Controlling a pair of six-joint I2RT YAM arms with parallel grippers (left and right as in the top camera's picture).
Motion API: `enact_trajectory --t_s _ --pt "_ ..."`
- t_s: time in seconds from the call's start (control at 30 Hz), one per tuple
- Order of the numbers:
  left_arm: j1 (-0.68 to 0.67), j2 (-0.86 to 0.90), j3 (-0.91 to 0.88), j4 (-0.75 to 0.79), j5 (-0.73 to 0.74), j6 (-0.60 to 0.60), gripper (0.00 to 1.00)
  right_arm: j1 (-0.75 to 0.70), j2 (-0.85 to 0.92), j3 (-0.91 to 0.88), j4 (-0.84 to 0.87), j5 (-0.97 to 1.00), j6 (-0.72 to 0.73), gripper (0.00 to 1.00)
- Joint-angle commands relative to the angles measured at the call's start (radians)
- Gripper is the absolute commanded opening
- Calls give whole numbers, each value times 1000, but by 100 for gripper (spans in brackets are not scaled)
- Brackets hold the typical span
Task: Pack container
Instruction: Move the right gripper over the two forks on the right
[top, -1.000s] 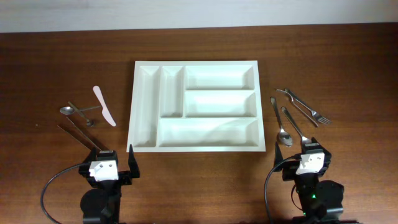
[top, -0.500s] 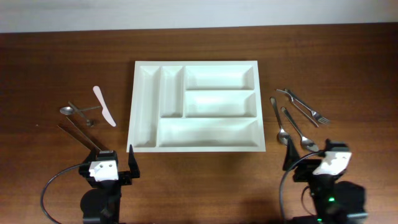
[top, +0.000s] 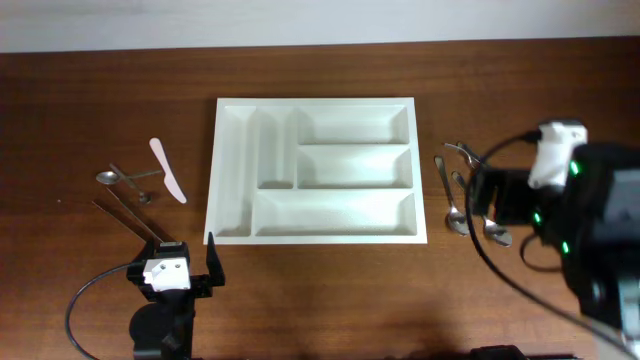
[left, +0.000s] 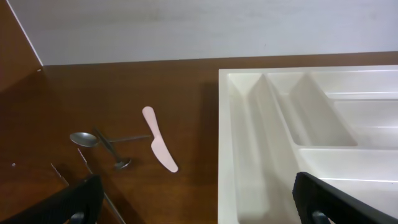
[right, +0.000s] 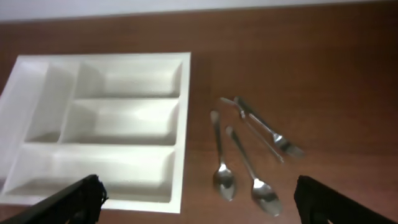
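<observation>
The container (top: 232, 170) is a large white five-compartment tray at the table's centre, empty; it also shows in the left wrist view (left: 236, 143) and the right wrist view (right: 183, 118). Two spoons (top: 456, 210) (right: 222, 180) and forks (right: 273, 137) lie right of it. A pale knife (top: 168, 170) (left: 158, 146), two small spoons (top: 108, 177) (left: 84, 138) and thin dark sticks (top: 125, 215) lie to its left. My left gripper (top: 175, 258) (left: 199, 211) is open and empty near the front edge. My right gripper (top: 500, 200) (right: 205, 211) is open and empty, raised above the right-hand cutlery.
The wooden table (top: 320, 290) ends at a pale wall at the back. The right arm's body (top: 590, 230) covers part of the forks in the overhead view. Bare wood lies between the tray and each cutlery group.
My right arm has risen from its rest by the front edge and moved back and right, over the right-hand cutlery. The left arm, tray and cutlery have not moved.
</observation>
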Motion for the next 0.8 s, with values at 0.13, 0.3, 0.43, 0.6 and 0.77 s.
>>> enact_trajectory --t_s 0.13,0.3,0.43,0.6,0.77 --pt "4 -8 -5 3 13 16 99 -103 297 21 -28 114 83 99" --pt "4 -8 -5 3 13 16 99 -220 563 21 -4 104 -40 94" --pt "4 -8 -5 3 13 16 99 -220 654 21 17 106 -120 81" --pt "4 -8 -5 3 13 16 99 -228 674 21 95 118 0 93" --pt "4 -8 -5 3 14 16 99 -315 676 12 164 124 345 93"
